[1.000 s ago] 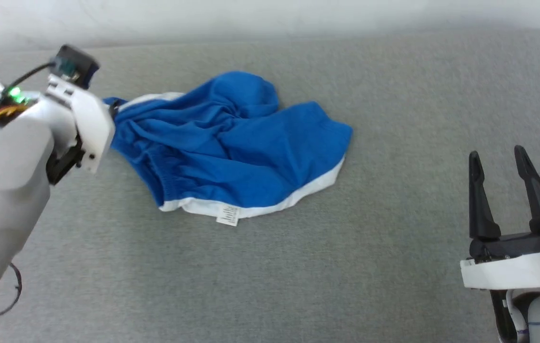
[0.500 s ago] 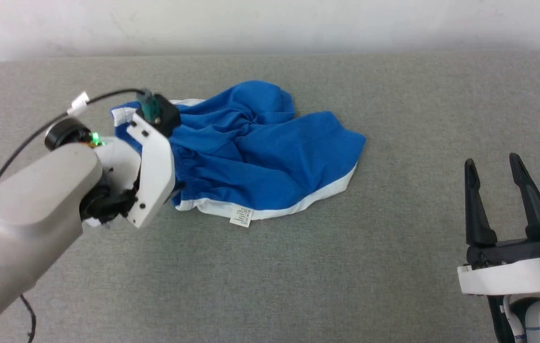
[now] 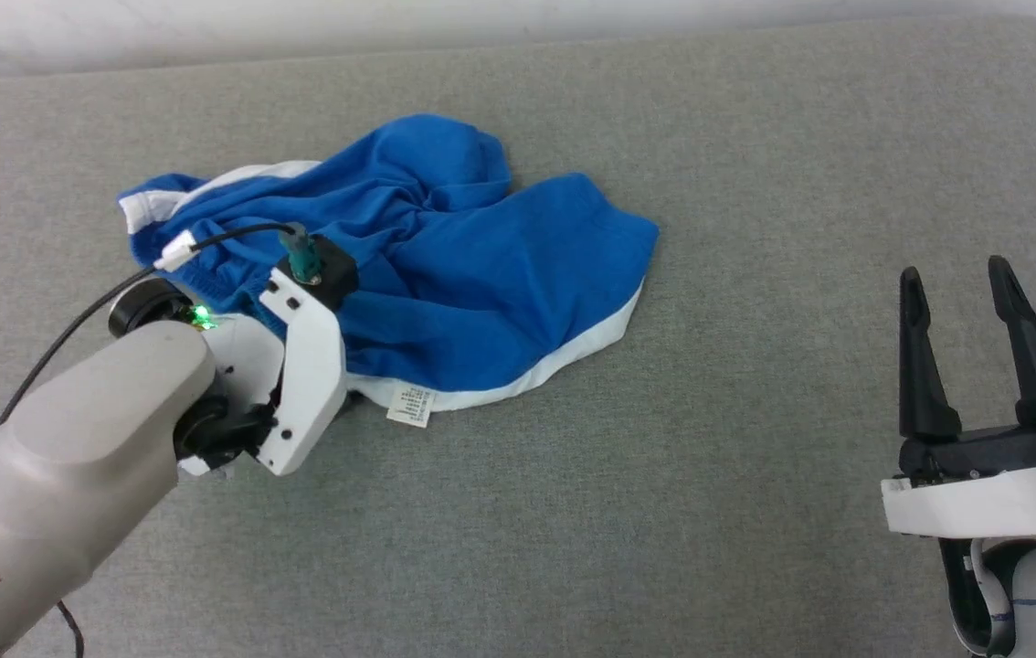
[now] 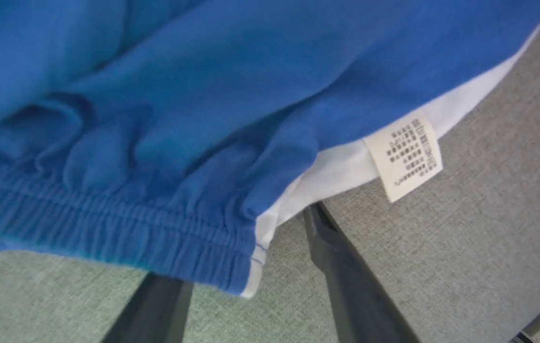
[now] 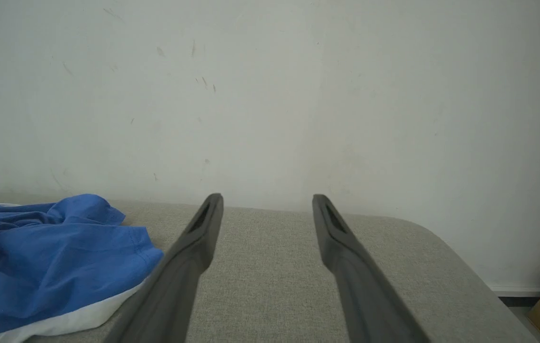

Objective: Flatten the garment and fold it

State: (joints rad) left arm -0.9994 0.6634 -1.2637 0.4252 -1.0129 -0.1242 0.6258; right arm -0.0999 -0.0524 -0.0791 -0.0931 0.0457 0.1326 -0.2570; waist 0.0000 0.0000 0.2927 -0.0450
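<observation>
The shorts [image 3: 445, 274] are soft royal-blue knit cloth, matt, lying in loose creases. Their waistband [image 4: 108, 233] is the same cloth gathered into fine puckered ribs. The edge trim [image 3: 536, 376] is smooth white cloth. The tag [image 4: 403, 155] is a stiff white label with small dark print, perhaps woven, perhaps papery; the weave is too fine to tell. The upholstered surface [image 3: 664, 512] beneath is grey woven fabric, coarse-grained and matt. The right gripper [image 3: 955, 274] has fingers [image 5: 346, 271] of dark, smooth, matt plastic. The left arm's shell [image 3: 107, 429] is pale plastic with a faint sheen and a few scuffs. The wall [image 5: 270, 95] is matt off-white paint, lightly marked.
</observation>
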